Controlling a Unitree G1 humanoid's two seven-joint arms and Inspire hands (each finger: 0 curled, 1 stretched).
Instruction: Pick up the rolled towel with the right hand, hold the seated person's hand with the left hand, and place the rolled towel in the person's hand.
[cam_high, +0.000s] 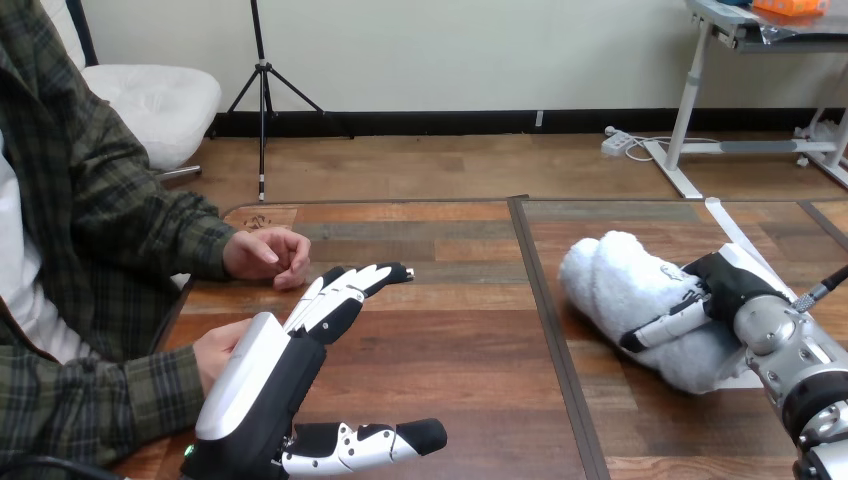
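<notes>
The rolled white towel (640, 300) lies on the right half of the table. My right hand (715, 295) is on its right side, fingers and thumb curled round it. My left hand (300, 350) is open over the table's left part, fingers straight and pointing away, thumb spread toward the front edge. The person sits at the left. Their farther hand (268, 257) rests loosely curled on the table, just beyond my left fingertips and apart from them. Their nearer hand (215, 350) sits at the table's edge, partly hidden behind my left hand.
A dark seam (545, 320) runs front to back through the wooden table (450, 340) between the two halves. A strip of white tape (730, 230) lies beyond the towel at the far right.
</notes>
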